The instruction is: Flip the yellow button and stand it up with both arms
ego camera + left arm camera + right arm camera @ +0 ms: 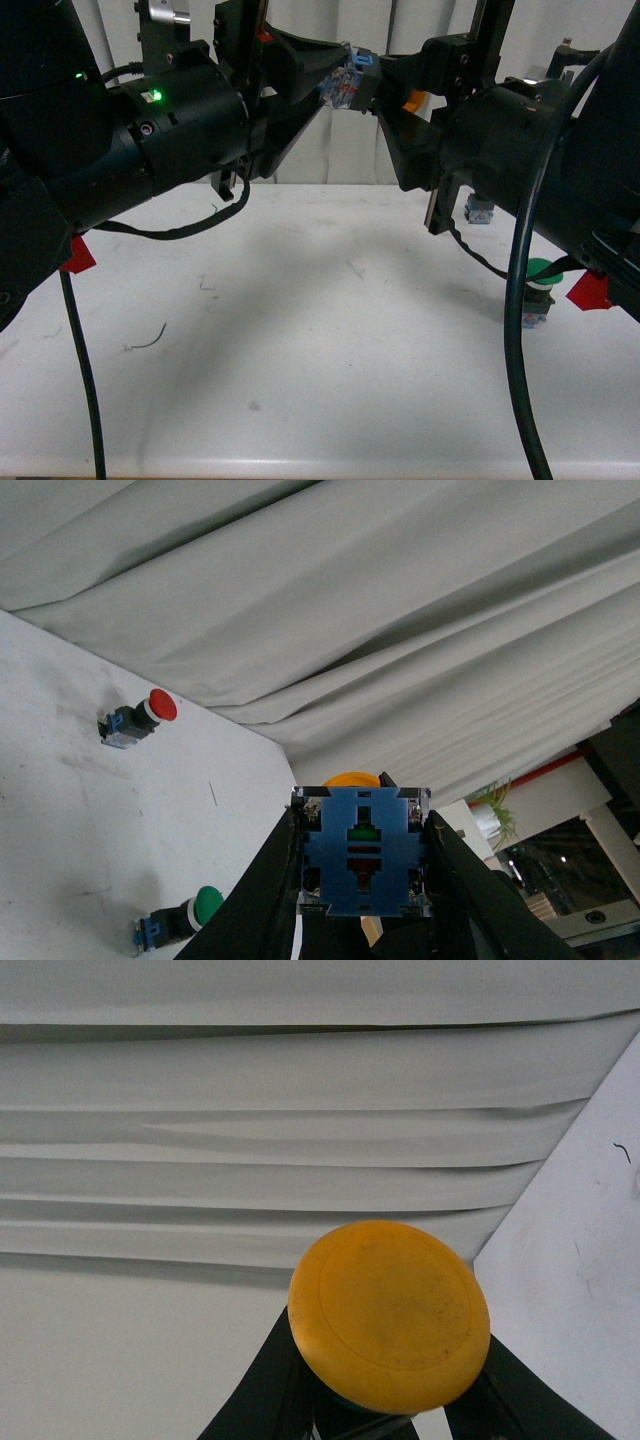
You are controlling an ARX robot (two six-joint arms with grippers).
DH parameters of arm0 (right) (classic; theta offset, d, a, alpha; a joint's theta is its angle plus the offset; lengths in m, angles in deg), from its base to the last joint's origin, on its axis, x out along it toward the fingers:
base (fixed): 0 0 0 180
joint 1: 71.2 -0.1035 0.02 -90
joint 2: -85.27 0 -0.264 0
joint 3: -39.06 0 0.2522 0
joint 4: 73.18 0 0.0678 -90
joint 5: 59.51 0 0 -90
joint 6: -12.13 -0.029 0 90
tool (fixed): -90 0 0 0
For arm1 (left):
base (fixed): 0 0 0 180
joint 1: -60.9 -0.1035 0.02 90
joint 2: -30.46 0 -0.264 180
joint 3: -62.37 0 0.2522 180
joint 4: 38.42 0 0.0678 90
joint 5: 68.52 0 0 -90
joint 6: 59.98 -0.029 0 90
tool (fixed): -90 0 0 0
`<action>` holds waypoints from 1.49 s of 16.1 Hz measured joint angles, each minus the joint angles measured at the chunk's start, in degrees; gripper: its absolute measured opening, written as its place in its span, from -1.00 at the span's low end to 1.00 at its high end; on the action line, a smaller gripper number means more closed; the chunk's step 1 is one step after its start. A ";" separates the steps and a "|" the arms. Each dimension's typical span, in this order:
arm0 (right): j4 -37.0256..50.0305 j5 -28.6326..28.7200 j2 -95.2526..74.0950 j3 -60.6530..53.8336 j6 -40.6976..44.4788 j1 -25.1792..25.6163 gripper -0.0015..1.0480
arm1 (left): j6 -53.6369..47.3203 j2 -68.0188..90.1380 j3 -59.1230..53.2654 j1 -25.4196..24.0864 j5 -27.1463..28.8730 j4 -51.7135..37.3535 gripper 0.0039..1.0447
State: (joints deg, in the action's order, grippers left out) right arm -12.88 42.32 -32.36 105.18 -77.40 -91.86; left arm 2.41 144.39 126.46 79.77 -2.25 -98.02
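Spanning the gap between the two arms, the yellow button (pixel 350 82), a small industrial push button with a yellow-orange mushroom cap, black collar and blue blocky contact base, sits in mid-air, well above the white tabletop (pixel 300 330) and in front of the grey pleated curtain (pixel 420 610). The left gripper (pixel 335 85) has its black fingers (pixel 285 880) pressed against both side faces of the base, clamping it. The right gripper (pixel 385 92) has its fingers on either side of the body behind the cap. The cap (pixel 388 1315) hides the contact point, so a firm hold on that side cannot be confirmed. The long axis is roughly horizontal and runs from arm to arm, with the terminal face of the base toward the left arm and the cap face toward the right arm. Status, as judged: pick-up and lift are complete, and a two-arm transfer or re-grip appears to be in hand. Three steps are left: turn the axis vertical, lower the yellow button to the tabletop, and release it standing. The red-capped button (pixel 138 720) and green-capped button (pixel 180 920) lie on the tabletop, well apart from the grippers.
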 joint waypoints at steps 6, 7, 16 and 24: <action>-0.57 0.68 0.02 -0.42 1.27 0.11 -0.43 | -0.11 -0.15 0.04 -2.51 -0.17 -0.28 0.33; -0.57 0.68 0.02 -0.48 1.36 0.46 -0.43 | -0.96 -0.63 0.04 -4.00 0.26 -0.20 0.57; -0.57 1.05 0.46 -0.57 2.19 1.53 -0.43 | -36.74 -38.14 -14.34 -16.41 6.86 39.34 0.88; -0.63 1.40 0.46 -0.57 3.61 1.55 -0.43 | -61.37 -75.21 -37.81 -13.29 29.03 48.89 -0.46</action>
State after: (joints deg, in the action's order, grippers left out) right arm -13.51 43.72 -31.90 104.61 -73.80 -90.31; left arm -58.96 69.18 88.65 66.48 26.78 -49.13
